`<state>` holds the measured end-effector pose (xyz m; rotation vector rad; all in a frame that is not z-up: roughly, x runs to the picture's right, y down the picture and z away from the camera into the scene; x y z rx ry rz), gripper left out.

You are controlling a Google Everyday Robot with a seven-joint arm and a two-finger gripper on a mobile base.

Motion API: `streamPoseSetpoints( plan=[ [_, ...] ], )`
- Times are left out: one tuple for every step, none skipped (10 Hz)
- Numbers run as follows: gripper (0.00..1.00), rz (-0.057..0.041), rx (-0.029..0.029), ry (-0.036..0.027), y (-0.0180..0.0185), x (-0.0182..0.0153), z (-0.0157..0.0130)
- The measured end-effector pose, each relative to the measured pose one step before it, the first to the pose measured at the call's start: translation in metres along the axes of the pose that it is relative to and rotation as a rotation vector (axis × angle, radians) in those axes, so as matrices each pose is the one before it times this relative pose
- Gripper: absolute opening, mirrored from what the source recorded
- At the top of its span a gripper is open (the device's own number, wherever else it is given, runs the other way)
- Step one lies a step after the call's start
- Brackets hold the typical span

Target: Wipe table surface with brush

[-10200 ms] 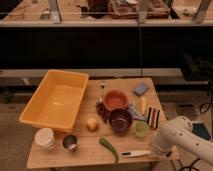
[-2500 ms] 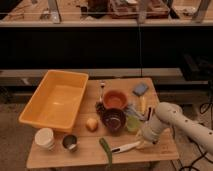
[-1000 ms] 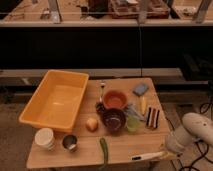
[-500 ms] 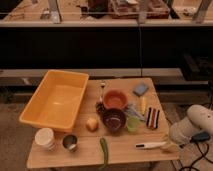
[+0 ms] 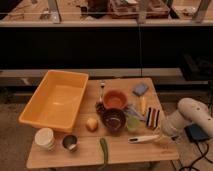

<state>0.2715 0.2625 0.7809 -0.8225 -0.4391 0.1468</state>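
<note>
The brush (image 5: 142, 138), a long white stick with a dark tip at its left end, lies low over the front right of the wooden table (image 5: 131, 155), pointing left. My gripper (image 5: 160, 135) is at the table's right front corner, shut on the brush's right end. The white arm (image 5: 191, 116) reaches in from the right, beyond the table edge. The brush tip is just in front of the green cup (image 5: 132, 124).
A big yellow tub (image 5: 55, 97) fills the left side. An orange bowl (image 5: 115, 99), a dark bowl (image 5: 114, 119), a striped block (image 5: 152, 117), a blue sponge (image 5: 140, 89), a green vegetable (image 5: 104, 150), a white cup (image 5: 45, 137) and a metal cup (image 5: 69, 142) stand around.
The gripper and the brush have moved away from the front edge, up the table towards the bowls and slightly left. Before that they had swept right along the front.
</note>
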Motion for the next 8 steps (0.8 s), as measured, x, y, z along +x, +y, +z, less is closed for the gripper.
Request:
streamPoseSetpoints(
  plan=[
    [0.00, -0.01947, -0.00630, -0.00026, -0.00233, -0.01328, 0.00558],
    [0.00, -0.02089, -0.01162, -0.00299, -0.00152, -0.01371, 0.00786],
    [0.00, -0.01514, -0.01273, -0.00584, -0.00010, -0.00999, 0.00886],
    [0.00, -0.02032, -0.02083, -0.00933, 0.00074, -0.01092, 0.01019],
    [0.00, -0.02476, -0.02576, -0.01856, 0.00185, -0.01166, 0.01036],
    [0.00, -0.02248, -0.02329, -0.01617, 0.00499, -0.00868, 0.00850],
    [0.00, -0.01722, -0.01406, -0.00871, 0.00384, -0.00483, 0.00460],
    [0.00, -0.02856, -0.02271, -0.01246, 0.00955, -0.00777, 0.00745]
  ],
)
